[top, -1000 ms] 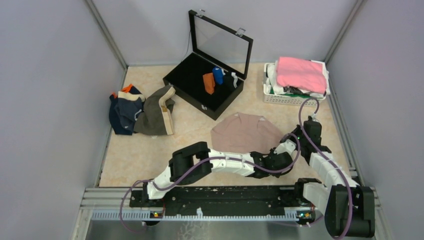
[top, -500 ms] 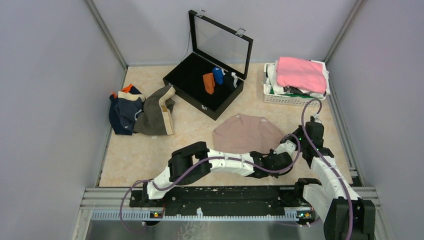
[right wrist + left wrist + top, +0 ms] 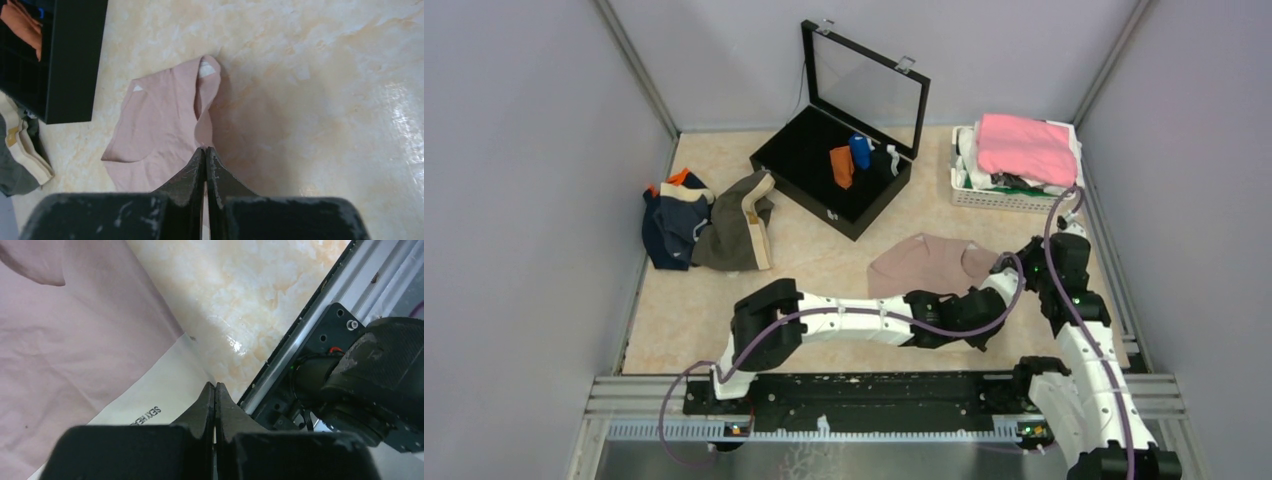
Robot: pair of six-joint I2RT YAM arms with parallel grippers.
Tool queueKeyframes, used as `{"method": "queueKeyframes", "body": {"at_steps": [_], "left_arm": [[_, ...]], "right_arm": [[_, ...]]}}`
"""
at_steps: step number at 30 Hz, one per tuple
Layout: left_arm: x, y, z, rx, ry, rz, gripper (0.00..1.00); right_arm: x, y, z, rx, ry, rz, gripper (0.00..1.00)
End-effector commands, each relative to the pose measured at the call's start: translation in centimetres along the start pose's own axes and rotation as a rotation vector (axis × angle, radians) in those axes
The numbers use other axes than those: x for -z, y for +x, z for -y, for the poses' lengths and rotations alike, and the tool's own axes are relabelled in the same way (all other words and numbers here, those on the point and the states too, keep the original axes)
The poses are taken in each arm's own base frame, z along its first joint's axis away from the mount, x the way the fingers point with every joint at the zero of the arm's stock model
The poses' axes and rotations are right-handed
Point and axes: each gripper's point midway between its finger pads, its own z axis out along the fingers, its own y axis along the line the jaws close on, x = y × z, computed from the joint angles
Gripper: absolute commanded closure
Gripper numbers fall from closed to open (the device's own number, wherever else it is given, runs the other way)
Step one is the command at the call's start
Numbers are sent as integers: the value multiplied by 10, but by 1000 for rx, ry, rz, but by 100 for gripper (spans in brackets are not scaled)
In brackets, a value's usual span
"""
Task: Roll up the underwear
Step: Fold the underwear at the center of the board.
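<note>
Right of centre in the overhead view, the beige briefs [image 3: 929, 265] are spread out, with their right edge lifted off the marbled worktop [image 3: 714, 290]. Their right edge sits where the two arms meet. The left arm stretches from the lower left across the bottom of the frame to that edge. The right arm rises from the lower right corner to the same spot.

In the left wrist view, the left pincer [image 3: 215, 386] has its fingers pressed together. The tips sit at the corner of a white lining panel with printed lettering on the briefs, seemingly pinching it. The right arm's base fills the right side of that view.

In the right wrist view, the right pincer [image 3: 205, 149] is likewise closed, nipping the near edge of the briefs. The cloth spreads away toward the upper left, with one side folded over.

At upper centre of the overhead view, an open black box [image 3: 799, 150] with its glass lid upright holds an orange roll [image 3: 842, 166] and a blue roll [image 3: 860, 150]. At upper right, a white basket [image 3: 1004, 198] carries a pink cloth [image 3: 1026, 147] on top of other laundry. At the left, navy briefs [image 3: 669, 228] and olive briefs [image 3: 734, 235] lie heaped together, touching.
</note>
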Motion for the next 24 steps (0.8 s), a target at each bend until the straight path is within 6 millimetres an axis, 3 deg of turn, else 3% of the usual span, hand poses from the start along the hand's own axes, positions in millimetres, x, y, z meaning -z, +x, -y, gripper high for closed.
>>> {"method": "queueKeyframes", "body": {"at_steps": [1, 5, 10, 18, 24], "left_arm": [[27, -16, 4, 28, 48, 44, 100], [37, -9, -11, 76, 40, 41, 100], [50, -6, -32, 155, 33, 48, 100], [75, -2, -67, 239, -2, 70, 100], [90, 14, -87, 288, -21, 64, 100]], "right_arm": [[7, -12, -27, 45, -104, -36, 100], [-1, -1, -43, 81, -153, -116, 100], [-10, 13, -85, 142, -227, -172, 100], [-28, 32, -130, 198, -300, -249, 100], [-37, 48, -163, 249, -353, -296, 100]]}}
